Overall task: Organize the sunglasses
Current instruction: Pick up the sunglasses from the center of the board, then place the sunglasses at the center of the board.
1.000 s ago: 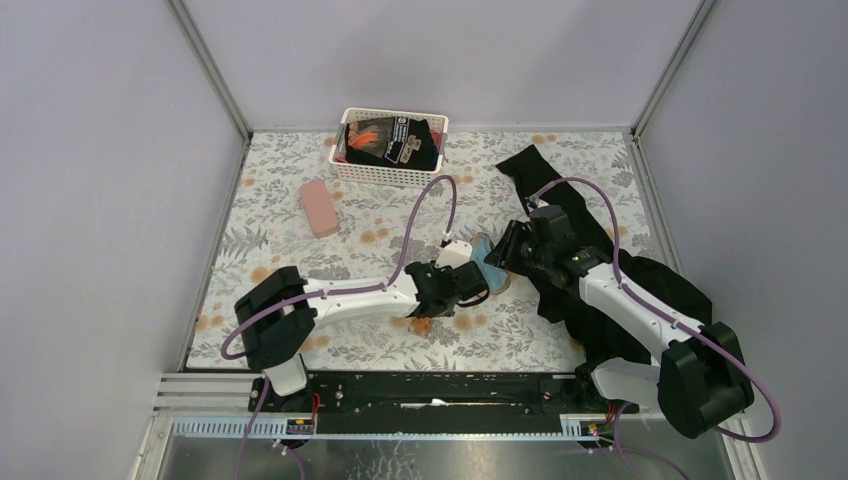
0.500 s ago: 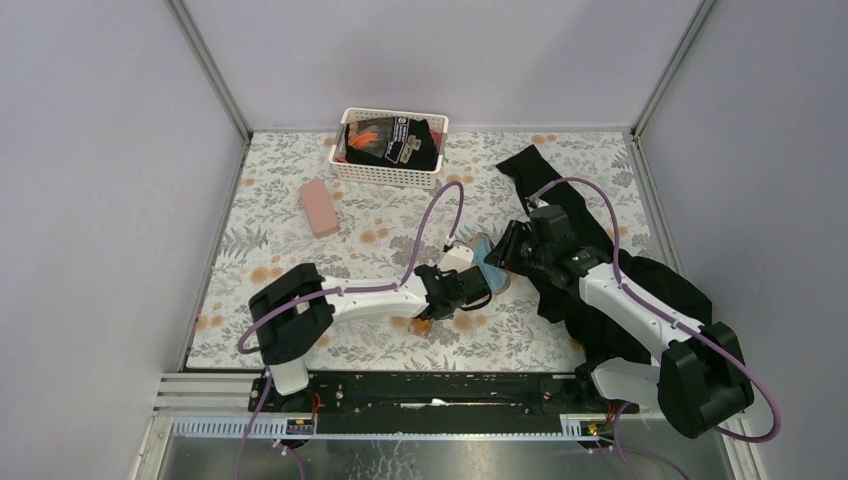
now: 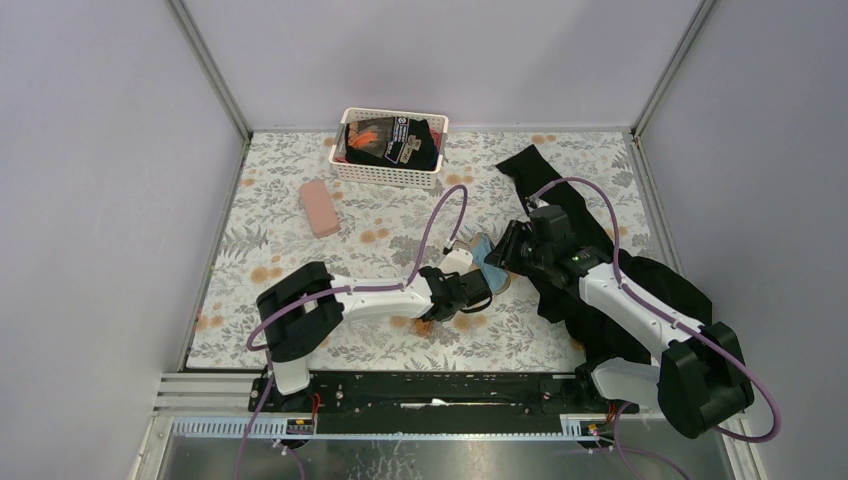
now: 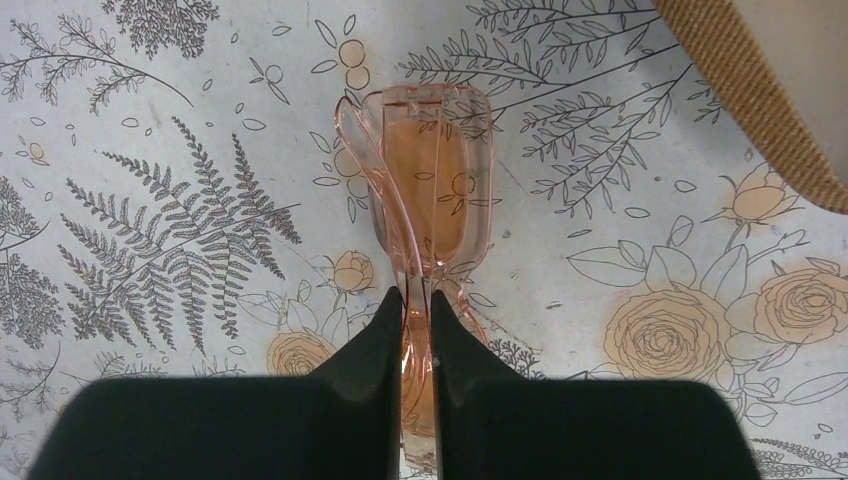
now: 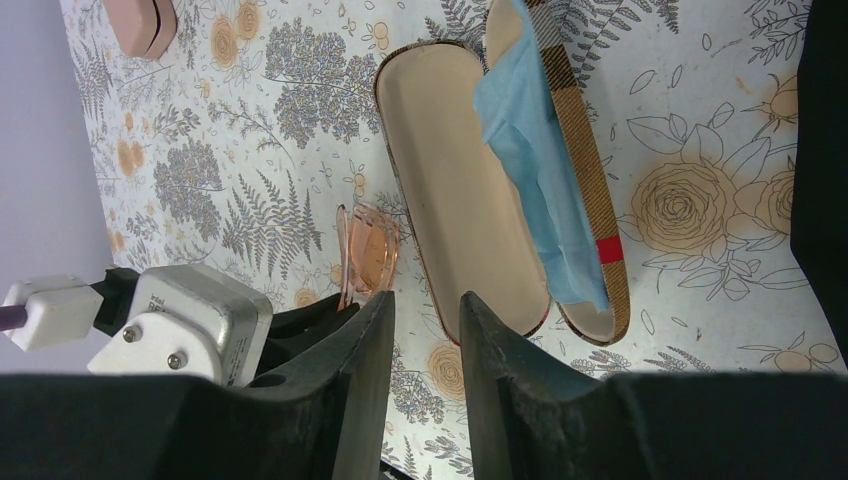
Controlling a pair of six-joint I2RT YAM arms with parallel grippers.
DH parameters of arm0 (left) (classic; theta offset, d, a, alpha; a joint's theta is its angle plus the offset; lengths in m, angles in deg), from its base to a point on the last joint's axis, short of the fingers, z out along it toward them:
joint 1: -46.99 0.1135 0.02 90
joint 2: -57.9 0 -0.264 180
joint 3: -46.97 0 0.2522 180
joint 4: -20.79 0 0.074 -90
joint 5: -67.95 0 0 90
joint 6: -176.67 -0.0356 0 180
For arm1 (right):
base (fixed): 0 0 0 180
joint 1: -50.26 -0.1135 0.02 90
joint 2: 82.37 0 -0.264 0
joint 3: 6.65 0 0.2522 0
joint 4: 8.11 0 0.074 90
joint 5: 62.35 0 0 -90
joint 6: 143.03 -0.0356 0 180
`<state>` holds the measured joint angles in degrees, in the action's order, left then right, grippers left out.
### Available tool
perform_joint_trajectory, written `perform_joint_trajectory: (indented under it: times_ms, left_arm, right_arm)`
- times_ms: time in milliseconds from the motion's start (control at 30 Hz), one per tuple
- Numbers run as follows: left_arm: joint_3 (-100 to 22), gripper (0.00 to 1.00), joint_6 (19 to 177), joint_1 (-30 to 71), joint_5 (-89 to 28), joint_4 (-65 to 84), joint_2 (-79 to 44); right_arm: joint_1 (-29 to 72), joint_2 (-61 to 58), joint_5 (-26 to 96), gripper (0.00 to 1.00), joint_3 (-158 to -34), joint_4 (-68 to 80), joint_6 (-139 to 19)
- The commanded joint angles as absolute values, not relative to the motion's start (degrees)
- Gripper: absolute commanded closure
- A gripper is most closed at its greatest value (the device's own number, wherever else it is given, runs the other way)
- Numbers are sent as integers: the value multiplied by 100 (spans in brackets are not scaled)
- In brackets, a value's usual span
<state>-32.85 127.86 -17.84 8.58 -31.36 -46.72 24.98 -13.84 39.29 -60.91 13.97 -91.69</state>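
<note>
So the left pincer (image 4: 418,300) just clamped onto the tinted sunglasses (image 4: 430,190), ready for the open case (image 5: 455,180); right pincer (image 5: 427,305) half-open, empty.

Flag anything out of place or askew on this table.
The crumpled light-blue cloth lies askew in the open plaid glasses case, poking past its rim. The folded pink-tinted sunglasses are outside it, pinched by the left gripper. Black fabric sprawls at the right.
</note>
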Motion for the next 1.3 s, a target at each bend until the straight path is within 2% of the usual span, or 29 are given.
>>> perform_joint_trajectory:
  times_ms: [0,100,367,600,800,967,1067,1267]
  left_arm:
    - [-3397,90,12782,-1804,1013,-3262,-4514]
    - [-3345,100,12601,-1784,720,-3139,-4296]
    - [-2475,100,12175,-887,-1518,-1996,-3121]
    - [-1445,100,12201,231,-3831,-636,-2456]
    - [-1030,100,12366,500,-5199,305,-2475]
    - [-1042,100,11983,654,-6213,451,-2898]
    - [-1236,100,11744,694,-6343,159,-3457]
    - [-1019,100,12063,888,-6544,677,-4219]
  right_arm:
    - [2543,-1375,4030,63,-6219,1284,-9117]
    - [2538,-1374,4046,63,-6235,1301,-9097]
    - [2543,-1561,4176,63,-6296,1431,-9050]
    - [2539,-1619,4790,55,-6568,1433,-8969]
    - [2441,-1436,5644,47,-6556,1155,-8895]
    - [1943,-1259,5501,45,-6760,1569,-8346]
    - [1872,-1277,5377,44,-6801,1705,-8087]
    - [1872,-1412,4922,42,-6926,1967,-7887]
